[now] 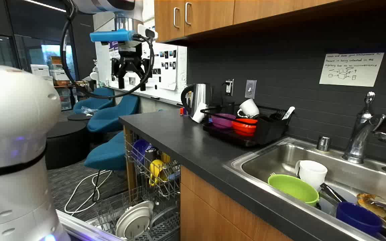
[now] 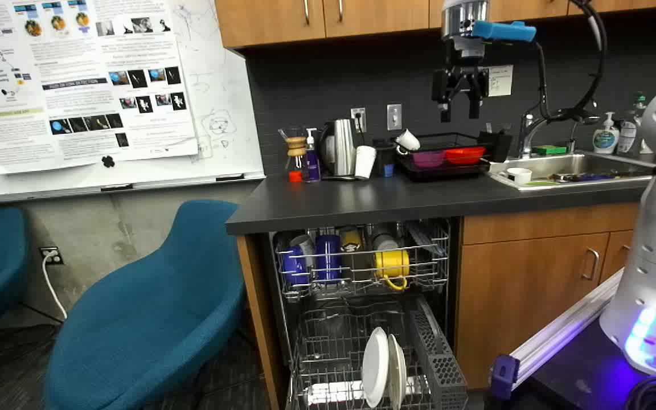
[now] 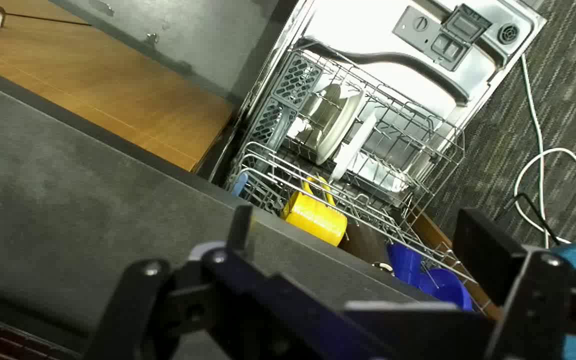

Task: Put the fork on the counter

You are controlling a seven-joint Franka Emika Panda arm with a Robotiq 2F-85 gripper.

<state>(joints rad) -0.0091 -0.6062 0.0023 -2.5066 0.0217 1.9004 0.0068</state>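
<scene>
The dark counter (image 1: pixel 176 130) runs left of the sink and over the open dishwasher; it also shows in an exterior view (image 2: pixel 328 199) and in the wrist view (image 3: pixel 93 200). Small fork-like tines (image 1: pixel 273 174) poke up behind the green bowl in the sink; the rest of that piece is hidden. A dark fork-like utensil (image 1: pixel 277 114) stands in the drying rack's holder. My gripper (image 1: pixel 132 85) is open and empty, high above the counter's left part; it also shows in an exterior view (image 2: pixel 460 112). In the wrist view its fingers (image 3: pixel 358 237) are wide apart with nothing between them.
The steel sink (image 1: pixel 236 163) holds a green bowl (image 1: pixel 293 189), a white mug (image 1: pixel 312 172) and a blue bowl (image 1: pixel 359 217). A drying rack (image 1: pixel 263 132) and a kettle (image 1: pixel 201 95) stand at the counter's back. Dishwasher racks (image 2: pixel 362 285) are pulled out; cabinets (image 1: pixel 209 16) hang above.
</scene>
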